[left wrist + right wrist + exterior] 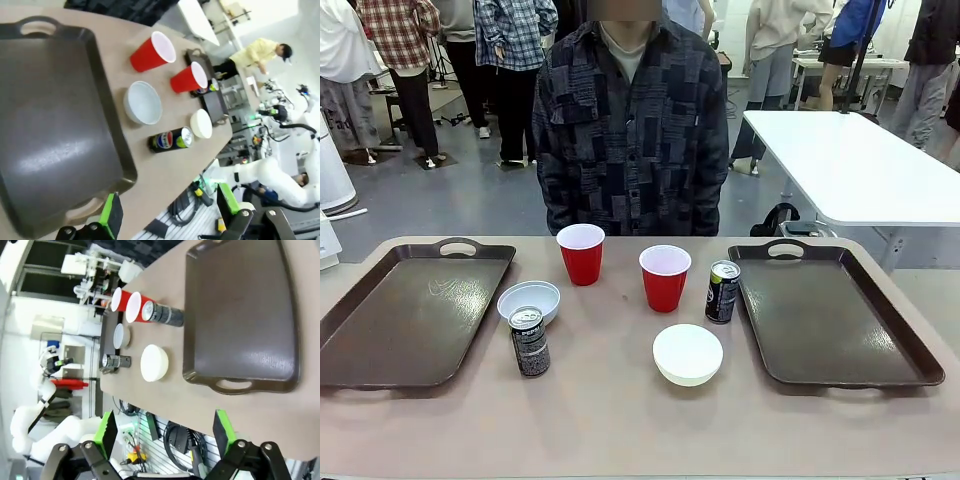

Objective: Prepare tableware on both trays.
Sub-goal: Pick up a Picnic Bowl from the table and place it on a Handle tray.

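**1. Left end effector, right end effector.** Both hang above the near edge of the worktop. Jaws are wide apart with nothing in them.

**2. Left tray, right tray.** One lies at each side of the worktop. Both are bare, so every piece is yet to be placed.

**3. Near bowl.** White, standing alone right of centre, nearest the robot. It is small and rounded, so a pinch on the rim may slip or flip it.

**4. Left can.** Upright, close in front of the far bowl and beside the left tray. It is slim and tall. A finger coming down between the two could knock the can over or shove the bowl.

**5. Right can.** Upright, just beside the right tray's rim. If dragged rather than lifted, it would likely catch the raised rim and topple.

**6. Left cup, right cup.** Both upright with mouths up, between the trays and apart from each other. They look light, so too firm a squeeze may buckle them and a passing brush may tip them.

**7. Person.** Standing at the far edge, close behind the cups. A long reach comes near them.

**General hazard.** All six pieces crowd the middle, so both arms reaching in together might clash.
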### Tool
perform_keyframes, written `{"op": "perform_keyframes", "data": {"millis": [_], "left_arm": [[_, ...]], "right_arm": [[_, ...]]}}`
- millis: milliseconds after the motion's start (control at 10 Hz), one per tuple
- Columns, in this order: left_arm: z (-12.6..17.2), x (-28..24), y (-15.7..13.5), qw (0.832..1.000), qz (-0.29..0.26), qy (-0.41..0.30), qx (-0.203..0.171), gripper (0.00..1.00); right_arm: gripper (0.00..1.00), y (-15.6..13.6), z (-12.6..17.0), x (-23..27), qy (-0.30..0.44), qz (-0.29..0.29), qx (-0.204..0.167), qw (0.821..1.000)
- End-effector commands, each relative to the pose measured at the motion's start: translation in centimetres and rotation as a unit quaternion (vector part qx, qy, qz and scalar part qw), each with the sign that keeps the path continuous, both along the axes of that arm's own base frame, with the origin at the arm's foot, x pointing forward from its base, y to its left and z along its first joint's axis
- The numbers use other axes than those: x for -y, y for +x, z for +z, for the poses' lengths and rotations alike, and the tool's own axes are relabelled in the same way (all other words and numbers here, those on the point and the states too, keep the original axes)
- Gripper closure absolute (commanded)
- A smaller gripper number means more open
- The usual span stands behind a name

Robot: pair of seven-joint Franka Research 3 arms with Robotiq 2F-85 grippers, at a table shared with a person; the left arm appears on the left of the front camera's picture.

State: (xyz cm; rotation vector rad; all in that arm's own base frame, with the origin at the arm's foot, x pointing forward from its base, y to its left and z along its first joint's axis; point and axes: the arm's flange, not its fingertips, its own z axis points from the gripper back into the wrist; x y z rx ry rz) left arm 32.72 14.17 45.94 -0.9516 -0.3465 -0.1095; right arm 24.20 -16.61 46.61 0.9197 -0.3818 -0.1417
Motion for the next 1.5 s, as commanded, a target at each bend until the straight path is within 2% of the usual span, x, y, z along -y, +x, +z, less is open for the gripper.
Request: {"op": "perform_keyframes", "data": {"millis": [0, 300, 400, 1400], "left_arm": [[1.0, -0.5, -0.7, 1.0, 0.014, 0.018, -0.02, 0.0], [1.4, -0.4, -0.9, 0.999, -0.002, 0.044, -0.011, 0.0], [0.6, -1.2, -0.6, 1.0, 0.019, 0.02, -0.007, 0.0], [0.6, -1.2, -0.6, 1.0, 0.019, 0.02, -0.007, 0.0]], "right_arm": [[0.0, -1.6, 0.1, 0.4, 0.002, -0.014, 0.002, 1.0], [0.0, -2.1, -0.1, 0.4, 0.005, -0.012, 0.01, 1.0], [0.0, -2.0, 0.1, 1.5, 0.0, -0.029, -0.009, 1.0], [0.0, -2.0, 0.1, 1.5, 0.0, -0.029, -0.009, 1.0]]}}
